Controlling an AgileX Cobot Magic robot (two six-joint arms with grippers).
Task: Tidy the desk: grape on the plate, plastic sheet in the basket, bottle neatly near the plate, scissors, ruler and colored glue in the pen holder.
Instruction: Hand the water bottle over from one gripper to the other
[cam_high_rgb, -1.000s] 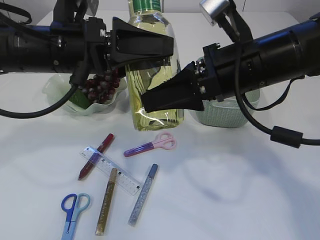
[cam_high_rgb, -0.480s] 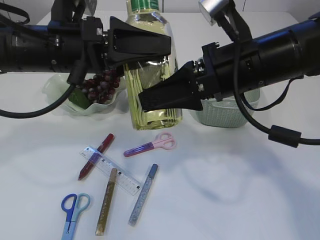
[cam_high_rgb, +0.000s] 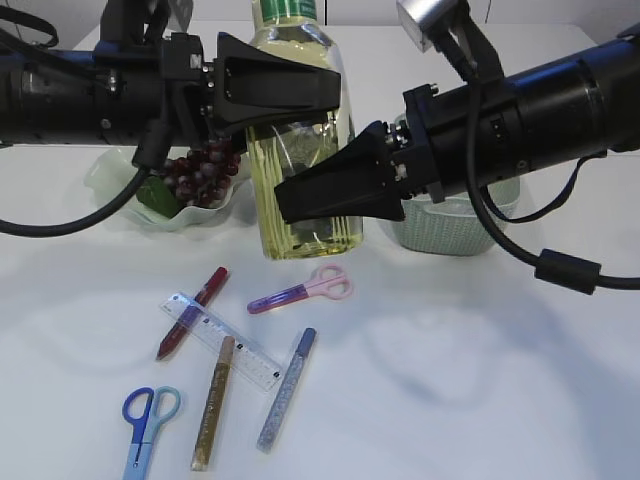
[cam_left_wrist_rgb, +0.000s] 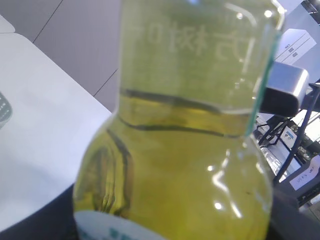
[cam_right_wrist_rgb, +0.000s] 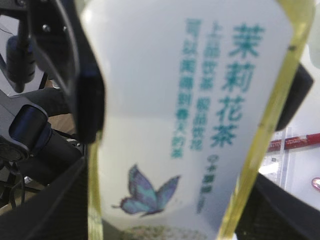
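Two black robot arms meet at a tall bottle (cam_high_rgb: 300, 130) of yellow-green tea held upright above a white table (cam_high_rgb: 480, 360). The left gripper (cam_high_rgb: 300, 95) has its fingers on either side of the bottle's upper body; the right gripper (cam_high_rgb: 335, 195) flanks the lower part. The left one presses the bottle; whether the right one presses it or stands just clear, I cannot tell. Behind the left gripper a pale plate (cam_high_rgb: 110, 185) holds dark grapes (cam_high_rgb: 200, 175). Behind the right gripper sits a green basket (cam_high_rgb: 450, 225). Below both grippers lie pink scissors (cam_high_rgb: 305, 290), a ruler (cam_high_rgb: 222, 340), glue sticks (cam_high_rgb: 213, 402) and blue scissors (cam_high_rgb: 146, 425).
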